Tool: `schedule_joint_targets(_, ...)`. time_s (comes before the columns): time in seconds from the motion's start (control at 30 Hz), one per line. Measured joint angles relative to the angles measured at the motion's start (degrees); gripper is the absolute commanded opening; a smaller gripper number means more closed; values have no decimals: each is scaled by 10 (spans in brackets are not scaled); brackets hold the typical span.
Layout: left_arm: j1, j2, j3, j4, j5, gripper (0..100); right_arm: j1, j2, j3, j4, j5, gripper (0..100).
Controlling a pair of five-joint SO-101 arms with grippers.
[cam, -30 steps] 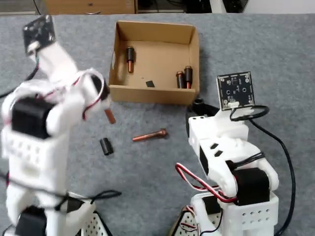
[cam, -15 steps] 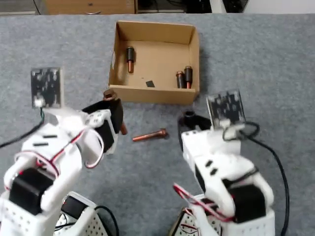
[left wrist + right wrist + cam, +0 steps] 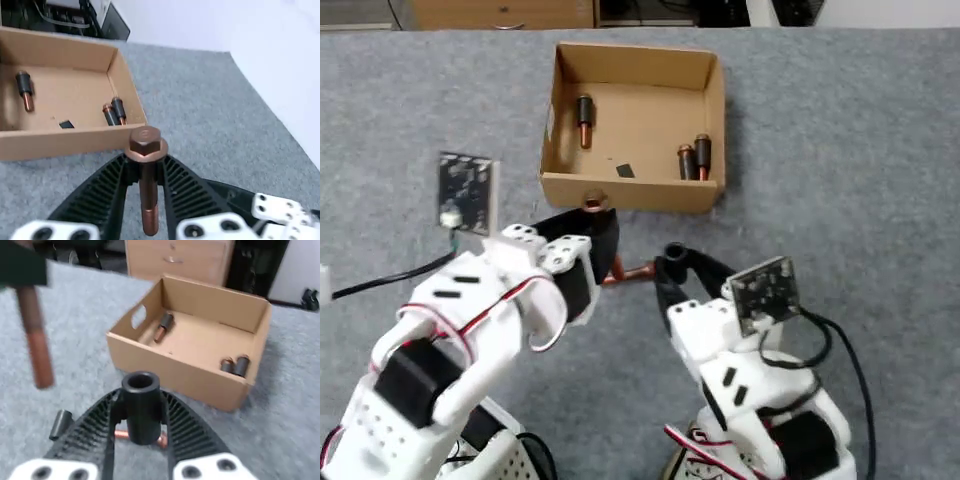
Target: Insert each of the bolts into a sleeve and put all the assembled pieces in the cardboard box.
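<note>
- From the high view, we see the cardboard box (image 3: pixel 630 192) at the far side of the grey tabletop (image 3: pixel 840 150).
- Three finished pieces lie in the box. One (image 3: pixel 585 118) is near one side wall. The other two (image 3: pixel 695 158) lie side by side near the other side wall.
- The left arm (image 3: pixel 480 320) is in front of the box. The left jaws are closed on a copper bolt. The head of this held bolt (image 3: pixel 592 202) pokes up above them, just beside the front wall of the box.
- The right arm (image 3: pixel 740 370) is next to it. The right jaws are closed on a black sleeve. This held sleeve (image 3: pixel 673 250) stands up straight, near the held bolt but apart from it.
- A loose bolt (image 3: pixel 638 271) lies on the tabletop between the two arms, and part of it is hidden.
- From the left wrist view, we see the left jaws gripping the held bolt (image 3: pixel 145 170) just under its six-sided head. The shaft points down.
- The box (image 3: pixel 65 142) is behind the bolt, with the three pieces inside.
- From the right wrist view, we see the right jaws squeezing the held sleeve (image 3: pixel 141 407). Its open hole faces up.
- The loose bolt (image 3: pixel 120 434) lies on the tabletop under the held sleeve.
- A loose sleeve (image 3: pixel 60 424) lies on its side close by.
- The held bolt (image 3: pixel 36 345) hangs in the air with its tip down. It is not in the held sleeve yet.
- The box (image 3: pixel 200 377) is farther back.
</note>
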Motion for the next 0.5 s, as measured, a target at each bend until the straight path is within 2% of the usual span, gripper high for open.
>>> schedule_joint_targets(0.27,-49,29,-4,-62,-20,19,-46,0,105,-78,-7,2)
schedule_joint_targets(0.5,-53,28,37,-134,-43,19,-72,-1,125,-79,-108,2)
